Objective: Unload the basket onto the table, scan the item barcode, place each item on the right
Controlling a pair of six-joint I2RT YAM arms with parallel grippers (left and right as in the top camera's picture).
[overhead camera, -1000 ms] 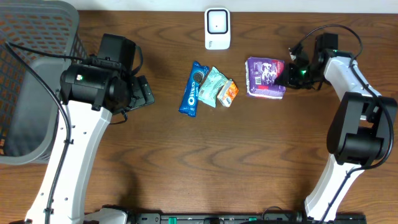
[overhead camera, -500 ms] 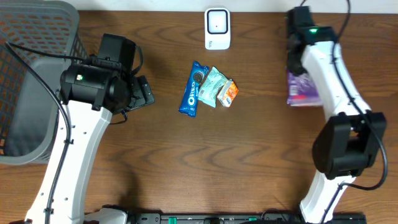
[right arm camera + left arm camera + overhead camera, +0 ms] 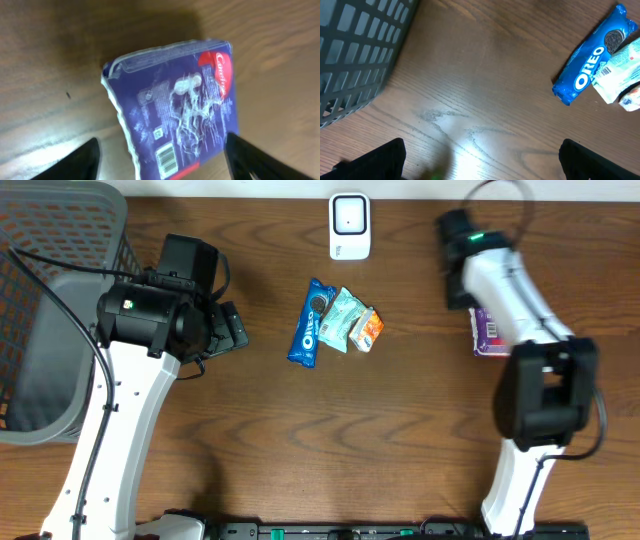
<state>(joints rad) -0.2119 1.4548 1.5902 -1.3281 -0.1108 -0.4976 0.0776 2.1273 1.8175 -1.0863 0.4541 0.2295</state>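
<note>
Right tool (image 3: 161,144): fingers spread wide, nothing pinched; both stand clear on either side of the pack's (image 3: 175,105) near end. Left tool (image 3: 481,152): likewise spread and empty, hovering over bare desk (image 3: 470,90) far off to the left. The pack lies flat on the desk at the right side, partly under the right arm in the overhead view (image 3: 490,335). It is a purple, glossy film wrap with a seam along one end. Judged light, soft and crushable, with a slick skin that could slide between pads. Best hold: across the two long sides near the middle, with modest pressure. The printed barcode (image 3: 167,159) faces up near one end and should stay uncovered. What appears to be the scanner (image 3: 349,225), a white unit, stands at the desk's far edge, well apart to the pack's left. The desk between the two is bare, which gives a free path. The snacks (image 3: 337,322) lie at centre, clear of that path. The basket (image 3: 60,240) occupies the far left corner and is no obstruction.
</note>
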